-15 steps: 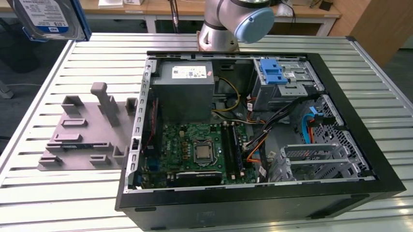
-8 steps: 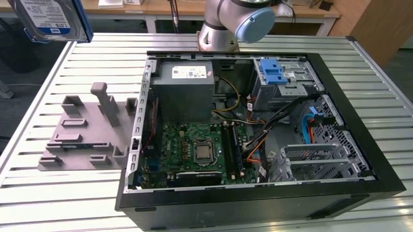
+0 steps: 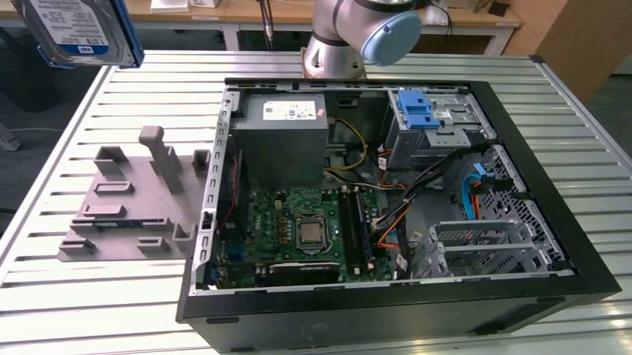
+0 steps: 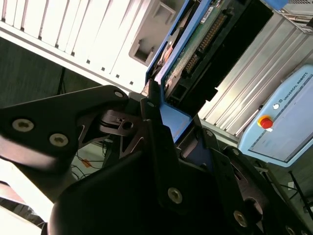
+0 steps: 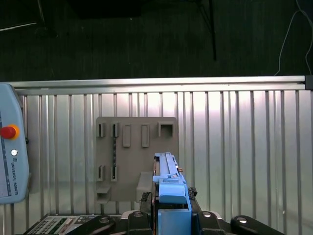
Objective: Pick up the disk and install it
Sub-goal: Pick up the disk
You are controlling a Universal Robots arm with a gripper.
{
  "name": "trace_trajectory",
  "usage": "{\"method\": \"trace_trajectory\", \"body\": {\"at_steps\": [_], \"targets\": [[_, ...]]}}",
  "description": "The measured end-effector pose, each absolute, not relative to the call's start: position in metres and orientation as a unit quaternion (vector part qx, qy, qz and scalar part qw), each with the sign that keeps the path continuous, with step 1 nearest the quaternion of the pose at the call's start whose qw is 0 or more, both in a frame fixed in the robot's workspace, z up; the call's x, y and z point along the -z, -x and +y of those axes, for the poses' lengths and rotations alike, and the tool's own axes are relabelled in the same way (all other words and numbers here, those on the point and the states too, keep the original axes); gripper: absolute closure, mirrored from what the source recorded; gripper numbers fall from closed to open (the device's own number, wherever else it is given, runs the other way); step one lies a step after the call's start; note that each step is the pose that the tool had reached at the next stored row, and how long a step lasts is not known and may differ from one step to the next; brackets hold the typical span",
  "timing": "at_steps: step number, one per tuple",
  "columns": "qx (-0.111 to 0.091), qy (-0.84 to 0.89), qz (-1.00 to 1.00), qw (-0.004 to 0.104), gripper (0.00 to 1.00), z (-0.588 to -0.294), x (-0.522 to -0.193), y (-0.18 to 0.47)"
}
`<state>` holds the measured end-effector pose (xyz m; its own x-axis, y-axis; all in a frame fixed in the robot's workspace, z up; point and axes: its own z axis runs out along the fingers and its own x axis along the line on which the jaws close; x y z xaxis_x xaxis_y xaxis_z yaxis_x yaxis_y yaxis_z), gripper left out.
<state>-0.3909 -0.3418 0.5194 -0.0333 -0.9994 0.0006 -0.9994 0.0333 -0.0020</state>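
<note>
The jaws are closed on the flat silver-grey hard drive in its blue plastic carrier, the disk [image 5: 168, 183], one face to each side. In the second wrist view the black gripper [image 4: 164, 115] has its black fingers [image 4: 150, 105] pressed against the blue frame, and the disk's green circuit-board face [image 4: 188, 51] runs out from them edge-on. In the first wrist view the gripper [image 5: 169, 198] holds the disk on edge, narrow side toward the camera.

In the exterior view the disk [image 3: 79, 29] hangs in the air at the exterior view's upper left, blue-and-white label showing, over the far corner of the slatted silver metal table [image 3: 69, 296] and touching nothing on it. It is well apart from the open black computer case [image 3: 395, 296].

Under the disk in the first wrist view lies the flat grey plastic fixture plate [image 5: 134, 147] with slots and upright tabs. In the exterior view this plate [image 3: 129, 200] sits on the table just beside the case, on the exterior view's left.

Inside the case are a grey metal power-supply box [image 3: 286, 140], a green motherboard [image 3: 296, 229], and a bare blue plastic latch [image 3: 419, 111] on the metal drive cage. The arm's grey and pale blue base joint [image 3: 356, 33] stands behind the case. A pale blue pendant [image 5: 10, 147] with a red button lies on the table.
</note>
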Motion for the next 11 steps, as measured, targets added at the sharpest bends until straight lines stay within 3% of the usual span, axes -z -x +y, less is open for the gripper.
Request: {"method": "trace_trajectory", "body": {"at_steps": [11], "targets": [[0.001, 0.695, 0.719, 0.000, 0.64, -0.343, -0.519, 0.380]]}}
